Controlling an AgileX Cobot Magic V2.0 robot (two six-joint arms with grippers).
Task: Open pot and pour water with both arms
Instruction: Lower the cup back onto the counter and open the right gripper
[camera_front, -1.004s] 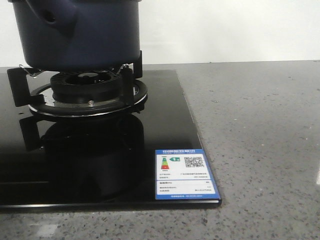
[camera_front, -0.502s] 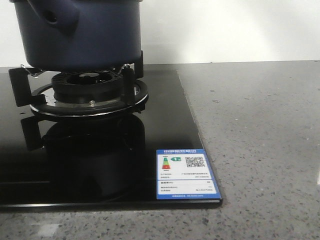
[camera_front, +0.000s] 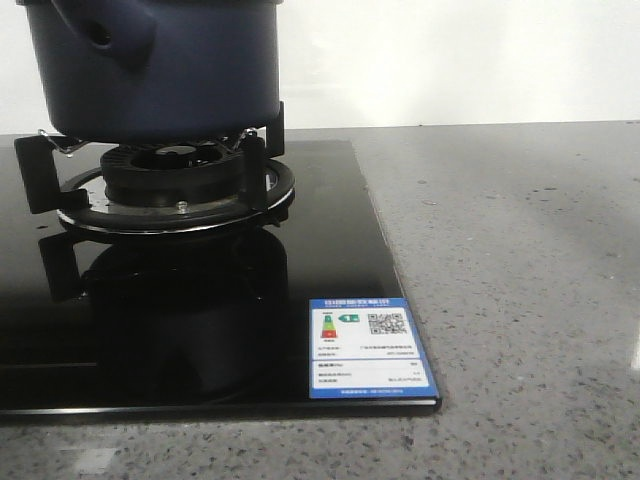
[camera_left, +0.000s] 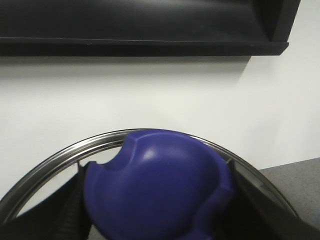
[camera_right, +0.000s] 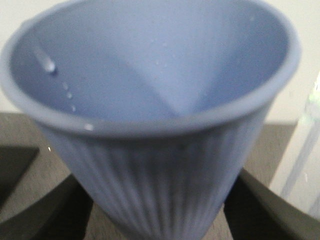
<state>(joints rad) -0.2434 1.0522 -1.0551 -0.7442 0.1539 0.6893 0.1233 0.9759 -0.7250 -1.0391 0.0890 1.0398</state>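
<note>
Pot (camera_front: 160, 65): round, matte navy, straight-sided, stubby holed handle (camera_front: 108, 35); seated on the black grate (camera_front: 255, 150) over the burner (camera_front: 175, 170) of a glossy black glass hob (camera_front: 330, 250) set in speckled grey stone counter (camera_front: 520, 280). Left gripper (camera_left: 155, 220) clamps a smooth blue knob (camera_left: 155, 190) ringed by a steel lid rim (camera_left: 60, 155). Right gripper (camera_right: 160, 210) pinches a ribbed light-blue cup (camera_right: 155, 125), droplets inside.

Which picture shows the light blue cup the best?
The right wrist view. The ribbed light-blue cup fills it, close up, with droplets on its inside wall, held between the right hand's fingers. The front view shows no cup, only the pot on the stove. The left wrist view shows none either.
</note>
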